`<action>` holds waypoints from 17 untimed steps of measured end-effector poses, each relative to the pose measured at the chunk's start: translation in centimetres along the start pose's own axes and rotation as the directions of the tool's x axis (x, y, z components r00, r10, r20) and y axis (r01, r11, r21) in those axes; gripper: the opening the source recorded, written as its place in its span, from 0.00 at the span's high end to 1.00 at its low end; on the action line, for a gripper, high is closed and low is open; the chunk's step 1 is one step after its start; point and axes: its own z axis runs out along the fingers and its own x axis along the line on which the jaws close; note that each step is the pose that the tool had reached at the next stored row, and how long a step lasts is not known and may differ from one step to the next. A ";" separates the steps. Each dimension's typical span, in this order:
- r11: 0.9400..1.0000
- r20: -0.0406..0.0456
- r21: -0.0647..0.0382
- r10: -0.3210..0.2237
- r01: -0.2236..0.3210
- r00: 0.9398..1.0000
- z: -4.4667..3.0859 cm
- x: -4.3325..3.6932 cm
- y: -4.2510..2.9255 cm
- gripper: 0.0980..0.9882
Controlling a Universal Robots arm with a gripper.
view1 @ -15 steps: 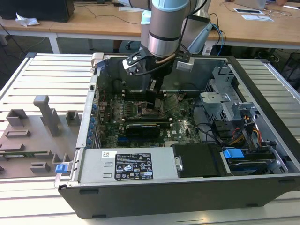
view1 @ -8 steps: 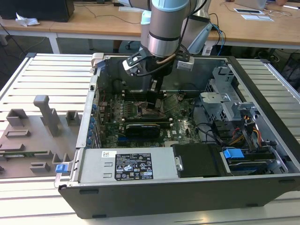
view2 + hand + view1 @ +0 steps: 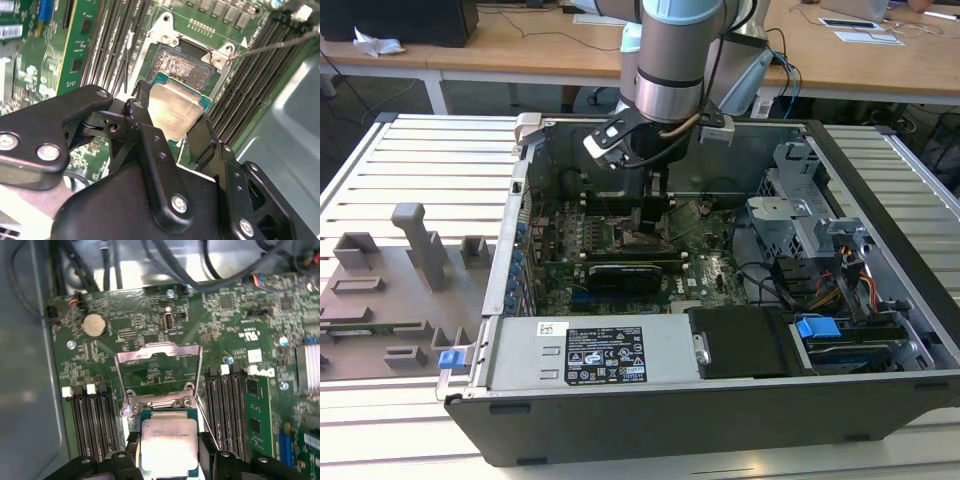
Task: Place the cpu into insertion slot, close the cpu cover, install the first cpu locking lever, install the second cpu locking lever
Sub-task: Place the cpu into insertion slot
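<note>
My gripper point(image 3: 170, 120) is shut on the cpu point(image 3: 176, 111), a flat square chip with a silvery top and thin green rim, pinched by its two opposite edges between black fingers point(image 3: 141, 111). The chip hangs a little above the insertion slot point(image 3: 178, 64), whose dark pin field lies open just beyond the chip's far edge. In the first wrist view the cpu point(image 3: 169, 442) covers most of the slot, and the cpu cover point(image 3: 160, 351) stands swung up behind it, a silvery frame with a square window. A thin wire lever point(image 3: 275, 42) sticks out beside the slot. In the exterior view the gripper point(image 3: 655, 195) reaches down into the open computer case.
Long black memory slots point(image 3: 92, 420) flank the socket closely on both sides. A coin battery point(image 3: 94, 325) sits beyond the cover. Case walls point(image 3: 525, 190) ring the board, with a power supply point(image 3: 590, 350) at the front and cables point(image 3: 800, 280) and drive bays on the exterior view's right.
</note>
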 end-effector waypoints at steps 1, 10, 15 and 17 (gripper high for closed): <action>1.000 0.001 -0.001 -0.021 0.021 1.000 0.00 0.00 0.00 0.50; 0.977 0.008 -0.010 -0.213 0.213 0.977 0.04 0.00 0.00 0.50; 0.973 0.009 -0.011 -0.230 0.230 0.973 0.18 -0.02 -0.49 0.50; 0.973 0.009 -0.011 -0.229 0.229 0.973 0.41 -0.09 -1.25 0.50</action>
